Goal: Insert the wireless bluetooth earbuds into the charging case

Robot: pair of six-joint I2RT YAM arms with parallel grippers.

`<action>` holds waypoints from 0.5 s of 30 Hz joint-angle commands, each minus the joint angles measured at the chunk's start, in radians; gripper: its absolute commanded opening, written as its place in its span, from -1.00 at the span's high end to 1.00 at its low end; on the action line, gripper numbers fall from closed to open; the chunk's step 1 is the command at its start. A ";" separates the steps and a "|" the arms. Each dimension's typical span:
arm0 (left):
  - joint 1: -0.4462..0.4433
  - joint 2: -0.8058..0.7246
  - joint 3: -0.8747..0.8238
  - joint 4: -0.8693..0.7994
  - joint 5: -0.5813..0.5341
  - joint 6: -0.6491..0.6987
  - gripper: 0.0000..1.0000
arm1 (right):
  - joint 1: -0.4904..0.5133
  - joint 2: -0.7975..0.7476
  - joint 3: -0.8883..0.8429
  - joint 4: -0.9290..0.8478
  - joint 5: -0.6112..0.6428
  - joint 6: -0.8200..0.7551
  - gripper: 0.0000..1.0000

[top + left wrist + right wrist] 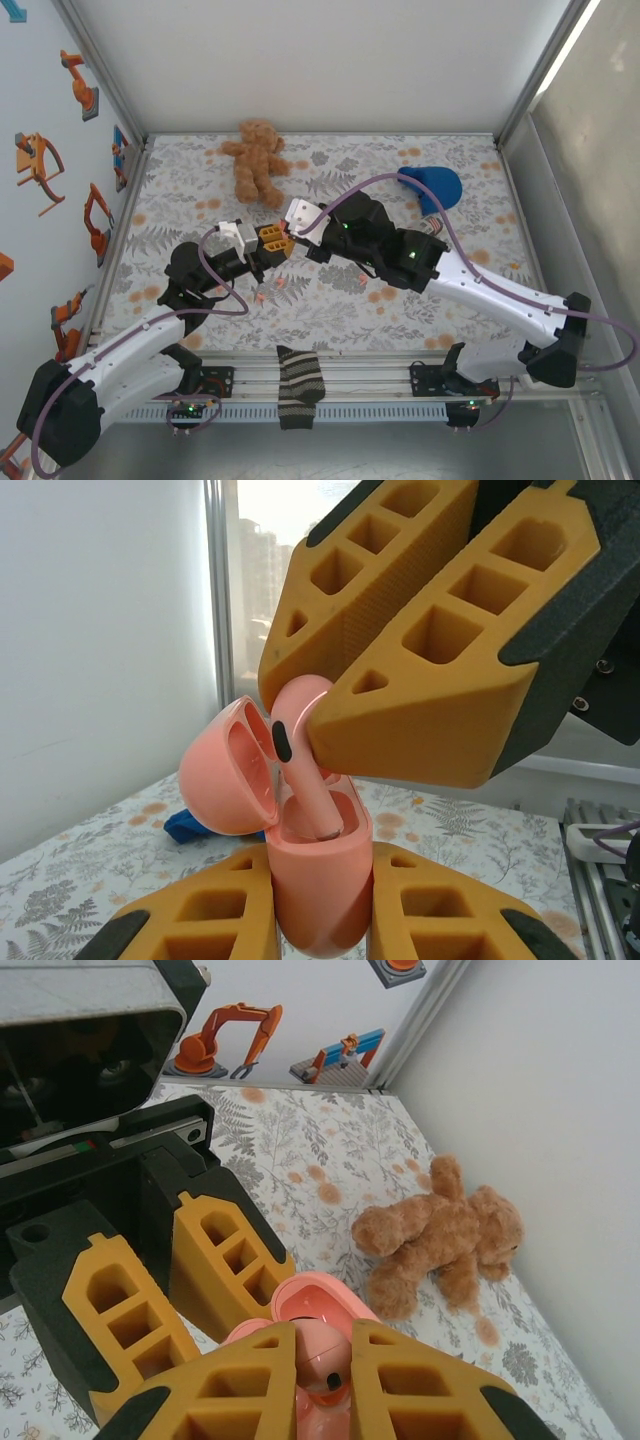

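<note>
Left gripper [322, 870]: fingers closed narrowly on the body of the pink charging case [325, 905], held upright above the table [340, 300] with its lid hinged open. Right gripper [322, 1345]: fingers pinch the head of one pink earbud [300, 740]. The earbud's stem sits tilted inside a socket of the case and its head stands above the rim. A teddy bear [440, 1235] lies on the table beyond.
</note>
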 commanded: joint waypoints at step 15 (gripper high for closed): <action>-0.007 -0.035 0.017 0.024 0.016 -0.002 1.00 | 0.007 0.009 0.001 -0.025 -0.032 0.060 0.60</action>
